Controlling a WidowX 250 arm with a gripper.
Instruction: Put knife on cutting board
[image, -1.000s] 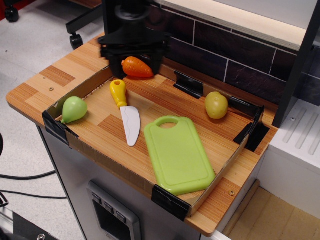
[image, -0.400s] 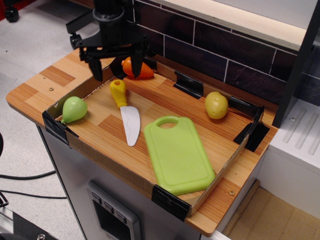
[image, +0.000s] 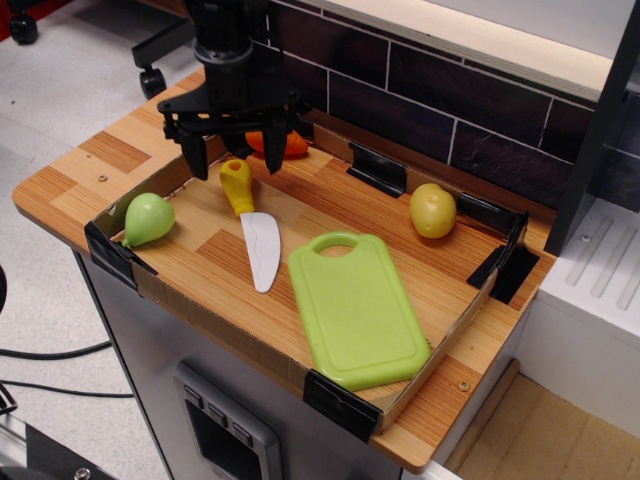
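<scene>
The knife (image: 252, 222) has a yellow handle and a white blade. It lies flat on the wooden tray floor, handle toward the back, blade pointing to the front. The light-green cutting board (image: 356, 310) lies to its right with its handle hole at the far end. My black gripper (image: 235, 162) is open. Its fingers hang down on either side of the knife's handle end, just above it. Nothing is held.
An orange toy carrot (image: 282, 143) lies behind the gripper, partly hidden. A green pear (image: 148, 218) sits at the tray's left corner. A yellow fruit (image: 432, 209) is at the back right. A low cardboard wall (image: 220, 330) with black corner clips rims the tray.
The gripper has moved left and down from above the carrot, then slightly right, so that it now stands over the knife's handle. The objects have not moved.
</scene>
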